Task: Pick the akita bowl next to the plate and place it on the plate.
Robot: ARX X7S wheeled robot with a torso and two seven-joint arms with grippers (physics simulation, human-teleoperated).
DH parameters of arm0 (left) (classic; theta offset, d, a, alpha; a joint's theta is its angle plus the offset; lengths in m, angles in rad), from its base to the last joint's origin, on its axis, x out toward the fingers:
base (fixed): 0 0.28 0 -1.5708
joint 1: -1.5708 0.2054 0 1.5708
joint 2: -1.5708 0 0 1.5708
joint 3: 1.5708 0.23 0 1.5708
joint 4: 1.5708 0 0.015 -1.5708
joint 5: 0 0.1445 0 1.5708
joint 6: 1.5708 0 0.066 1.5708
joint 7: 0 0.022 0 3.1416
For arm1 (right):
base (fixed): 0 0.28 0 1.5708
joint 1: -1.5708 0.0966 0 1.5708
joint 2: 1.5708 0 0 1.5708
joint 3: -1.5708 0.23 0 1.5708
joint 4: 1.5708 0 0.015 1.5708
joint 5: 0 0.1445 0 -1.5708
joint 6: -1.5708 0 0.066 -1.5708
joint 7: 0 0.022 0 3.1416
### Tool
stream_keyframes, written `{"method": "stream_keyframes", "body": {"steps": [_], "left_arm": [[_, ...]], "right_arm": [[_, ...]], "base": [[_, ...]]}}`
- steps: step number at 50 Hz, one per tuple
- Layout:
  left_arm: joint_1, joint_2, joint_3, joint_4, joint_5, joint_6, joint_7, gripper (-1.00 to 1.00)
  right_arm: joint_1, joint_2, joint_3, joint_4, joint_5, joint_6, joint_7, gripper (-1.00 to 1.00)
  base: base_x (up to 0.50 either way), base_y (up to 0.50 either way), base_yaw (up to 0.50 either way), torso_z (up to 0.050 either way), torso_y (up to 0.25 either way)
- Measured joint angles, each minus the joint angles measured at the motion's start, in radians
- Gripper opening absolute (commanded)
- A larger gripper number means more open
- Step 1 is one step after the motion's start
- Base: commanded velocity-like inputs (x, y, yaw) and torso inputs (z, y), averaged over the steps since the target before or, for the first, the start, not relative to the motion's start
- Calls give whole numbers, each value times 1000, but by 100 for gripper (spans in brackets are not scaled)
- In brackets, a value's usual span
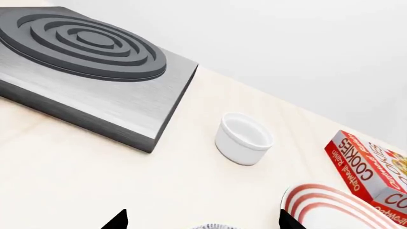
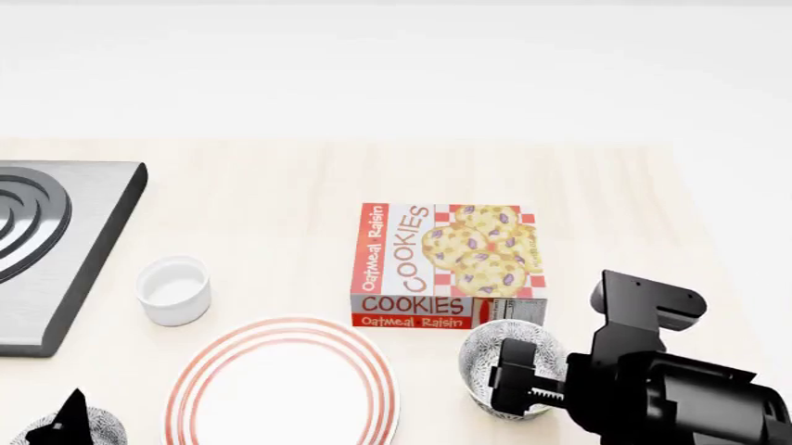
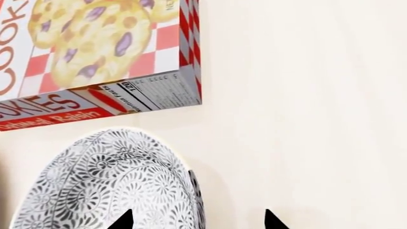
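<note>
I have two speckled bowls in play, one on each side of the plate (image 2: pixel 282 385). The bowl (image 2: pixel 502 362) I take as the target stands just off the plate's rim on the cookie-box side, touching or nearly touching the front corner of the cookie box (image 2: pixel 448 264). My right gripper (image 3: pixel 194 222) sits right over it: in the right wrist view the bowl (image 3: pixel 105 183) fills the space under one finger (image 3: pixel 121 220), while the other finger hangs over bare table (image 3: pixel 318 119). So the bowl lies off to one side of the gap, not centred between the fingers. The fingers stand apart and hold nothing. I judge I need to go down over the bowl's rim, which already lies between them.

The left gripper (image 1: pixel 200 220) is also spread and empty, above the second bowl (image 1: pixel 213 226) on the plate's far side from the box. The white cup (image 2: pixel 173 290) stands between plate and stove (image 2: pixel 50 250).
</note>
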Motion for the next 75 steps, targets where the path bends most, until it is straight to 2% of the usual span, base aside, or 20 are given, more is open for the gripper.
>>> {"method": "stream_keyframes", "body": {"steps": [7,8,19,29,55,75], "left_arm": [[1,-1,2,2,-2,0,-2,100],[1,-1,2,2,-2,0,-3,100],[0,-3,5,2,-5,0,-5,100],[0,-4,7,-1,-7,3,-6,100],[6,-9,12,6,-15,4,-11,100],[4,-11,16,0,-19,9,-12,100]], "right_arm": [[3,-1,-3,9,-3,-4,-4,100],[3,-1,-4,8,-4,-4,-5,-100],[-16,1,-6,-35,6,2,-8,-100],[-52,10,-3,-160,21,27,36,-100],[-104,49,67,-582,115,252,182,-100],[-33,-4,133,-603,214,348,179,-100]], "base": [[0,0,0,0,0],[0,0,0,0,0],[0,0,0,0,0],[0,0,0,0,0],[0,0,0,0,0],[0,0,0,0,0]]}}
